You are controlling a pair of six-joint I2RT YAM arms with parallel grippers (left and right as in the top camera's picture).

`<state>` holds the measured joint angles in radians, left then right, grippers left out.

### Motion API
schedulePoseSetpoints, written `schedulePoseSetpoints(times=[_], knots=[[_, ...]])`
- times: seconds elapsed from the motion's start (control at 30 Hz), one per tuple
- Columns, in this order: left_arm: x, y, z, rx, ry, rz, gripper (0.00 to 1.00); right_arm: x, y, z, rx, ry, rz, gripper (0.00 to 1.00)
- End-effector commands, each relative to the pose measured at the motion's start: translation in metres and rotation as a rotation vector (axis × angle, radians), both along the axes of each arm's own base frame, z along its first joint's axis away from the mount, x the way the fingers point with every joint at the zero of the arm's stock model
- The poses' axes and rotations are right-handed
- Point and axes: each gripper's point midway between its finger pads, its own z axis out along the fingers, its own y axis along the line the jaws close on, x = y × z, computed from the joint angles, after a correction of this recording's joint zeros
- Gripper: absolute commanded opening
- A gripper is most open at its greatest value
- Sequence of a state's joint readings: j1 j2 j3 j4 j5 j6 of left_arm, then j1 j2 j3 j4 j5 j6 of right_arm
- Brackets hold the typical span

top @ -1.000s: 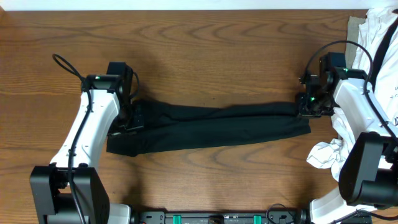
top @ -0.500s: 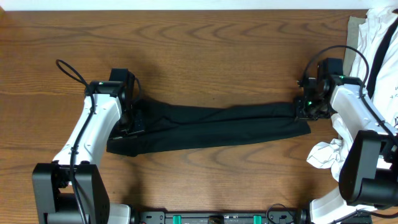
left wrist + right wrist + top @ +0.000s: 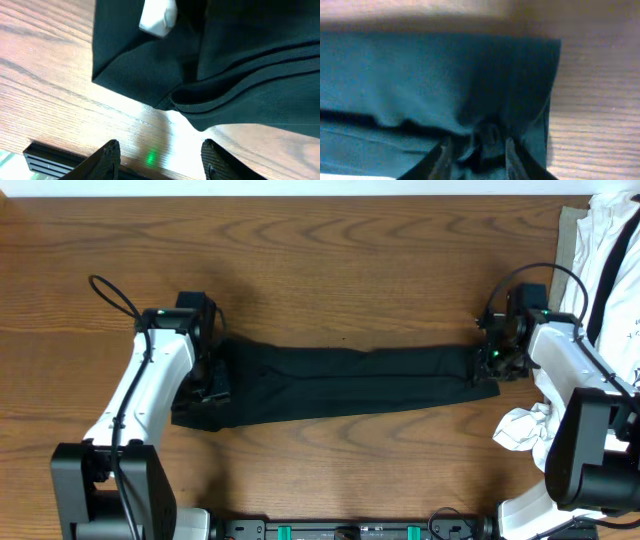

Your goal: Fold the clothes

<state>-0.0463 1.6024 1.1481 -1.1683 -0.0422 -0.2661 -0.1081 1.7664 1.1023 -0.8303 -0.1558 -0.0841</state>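
The clothes [image 3: 340, 380] are a black garment lying as a long folded band across the wooden table [image 3: 330, 250]. My left gripper [image 3: 213, 380] sits over its left end. In the left wrist view that gripper [image 3: 161, 157] stands open over bare wood, just off the cloth's [image 3: 250, 60] folded edge, where a white tag [image 3: 159, 15] shows. My right gripper [image 3: 490, 360] is at the band's right end. In the right wrist view its jaws [image 3: 477, 152] stand apart, open, with a bunched fold of the dark cloth [image 3: 420, 75] between the fingers [image 3: 442, 155].
White garments with black straps [image 3: 610, 260] are piled at the far right, and a crumpled white piece [image 3: 520, 425] lies beside the right arm's base. A black rail [image 3: 55, 157] runs along the table's front edge.
Both grippers have gone from shut to open. The band lies as it did before; the arms have hardly shifted.
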Motion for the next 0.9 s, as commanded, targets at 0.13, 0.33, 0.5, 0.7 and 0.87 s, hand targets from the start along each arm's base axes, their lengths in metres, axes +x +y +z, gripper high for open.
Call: schedulePoseSetpoints(times=[0.13,0.33,0.5,0.7,0.87], knots=[[0.048,0.001,0.044,0.001,-0.193,0.010,0.59,0.030,0.016,0.057,0.104,-0.067,0.013,0.45],[0.051,-0.013,0.040,-0.078,-0.199,0.013,0.48,0.031,0.051,0.074,0.242,-0.076,0.065,0.46],[0.053,-0.017,0.029,-0.105,-0.207,0.013,0.19,0.025,0.086,0.069,0.294,-0.077,0.167,0.43],[0.058,-0.024,0.010,-0.141,-0.190,0.015,0.14,0.028,0.130,0.046,0.289,-0.159,0.305,0.22],[0.063,-0.025,-0.003,-0.145,-0.170,0.017,0.14,0.031,0.155,0.026,0.306,-0.232,0.333,0.13]])
